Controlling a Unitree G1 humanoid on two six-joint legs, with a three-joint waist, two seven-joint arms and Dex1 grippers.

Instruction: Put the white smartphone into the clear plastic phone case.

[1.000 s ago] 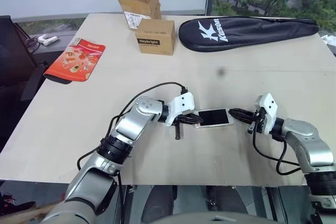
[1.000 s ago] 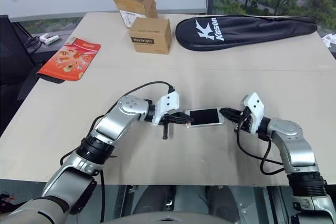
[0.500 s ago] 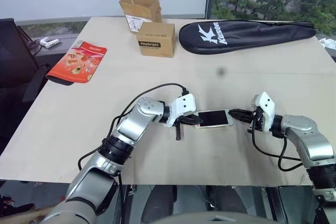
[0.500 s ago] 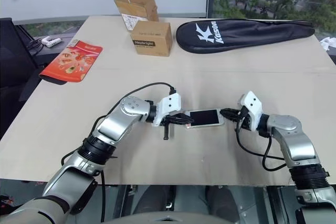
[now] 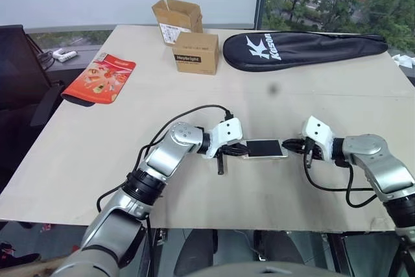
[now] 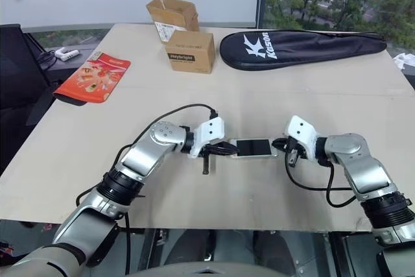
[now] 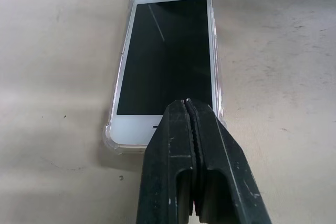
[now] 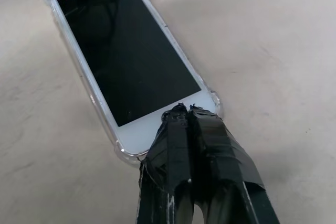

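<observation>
The white smartphone (image 5: pixel 264 148) lies screen up, flat on the beige table (image 5: pixel 194 95), sitting inside the clear plastic phone case (image 7: pixel 216 93), whose see-through rim frames it on all sides. My left gripper (image 5: pixel 241 149) is shut, with its tips resting on the phone's white bezel at one short end (image 7: pixel 188 103). From the opposite side my right gripper (image 5: pixel 288 147) is shut as well. Its taped fingertips (image 8: pixel 181 109) press on the bezel at the other short end. Neither gripper holds anything.
Two cardboard boxes (image 5: pixel 194 53) stand at the far middle of the table, beside a long black racket bag (image 5: pixel 305 47). A red-orange printed packet (image 5: pixel 98 79) lies at the far left edge. The near table edge runs just below both arms.
The head camera has tilted, shifting the whole picture. My right wrist has rolled and swung inward at the phone's right end. The left arm and the phone have stayed put.
</observation>
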